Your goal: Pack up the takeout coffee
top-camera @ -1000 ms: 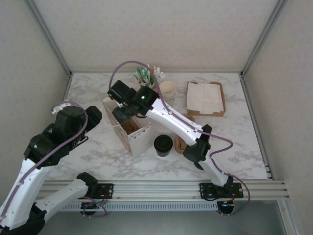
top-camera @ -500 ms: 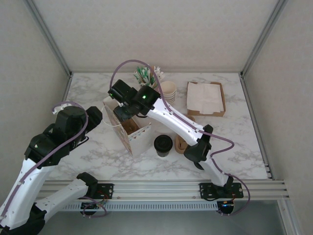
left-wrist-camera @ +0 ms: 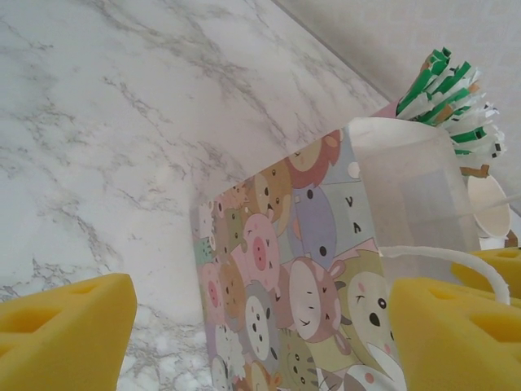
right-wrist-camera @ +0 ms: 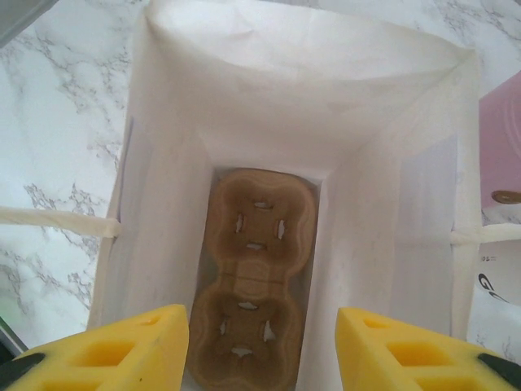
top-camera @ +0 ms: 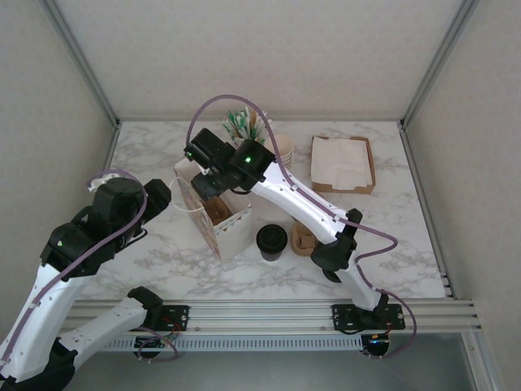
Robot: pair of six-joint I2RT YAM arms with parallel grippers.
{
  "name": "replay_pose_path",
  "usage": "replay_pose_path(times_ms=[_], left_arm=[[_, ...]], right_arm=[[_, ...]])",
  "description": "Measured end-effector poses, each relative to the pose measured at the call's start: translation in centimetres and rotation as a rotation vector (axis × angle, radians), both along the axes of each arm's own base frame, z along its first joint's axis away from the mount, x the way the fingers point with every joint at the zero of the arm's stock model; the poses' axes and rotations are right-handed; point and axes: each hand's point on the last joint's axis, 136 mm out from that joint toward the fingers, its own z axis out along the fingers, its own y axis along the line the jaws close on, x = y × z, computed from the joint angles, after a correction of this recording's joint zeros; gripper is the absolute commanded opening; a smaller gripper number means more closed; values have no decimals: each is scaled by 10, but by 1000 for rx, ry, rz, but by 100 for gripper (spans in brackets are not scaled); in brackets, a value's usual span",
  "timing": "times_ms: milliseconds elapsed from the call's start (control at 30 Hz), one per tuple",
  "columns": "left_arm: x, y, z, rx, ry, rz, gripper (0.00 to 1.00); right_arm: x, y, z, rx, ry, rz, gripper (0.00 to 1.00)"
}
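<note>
Right claw (right-wrist-camera: 259,349) spread open above the paper bag (top-camera: 234,230)
The takeout coffee (top-camera: 271,241) stands on the tabletop (top-camera: 391,236) beside the bag, apart from that claw; left claw (left-wrist-camera: 260,326) also released.

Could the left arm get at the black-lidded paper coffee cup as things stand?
Probably not directly. The tall cartoon-printed paper bag stands between the open left gripper and the black-lidded paper coffee cup. A path round the bag's near side looks possible.

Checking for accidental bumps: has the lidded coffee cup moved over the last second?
No. The coffee cup stands in the same spot as before, just right of the paper bag.
</note>
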Motion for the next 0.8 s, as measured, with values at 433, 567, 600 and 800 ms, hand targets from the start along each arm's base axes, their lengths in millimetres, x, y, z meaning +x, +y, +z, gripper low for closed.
replay_pose_path(times_ms=[433,567,600,800], left_arm=[[2,-2,-2,25,23,-12,82],[2,-1,-1,30,20,-13,82],[2,0,0,34,17,-13,82],[0,10,13,79,-14,11,82]], right_arm=[[-6,-39,74,94,-126,-42,70],[-8,-84,120,129,-254,-108,99],[-9,-97,130,132,-286,-125,99],[-26,-165,144,119,-349,-172,99]])
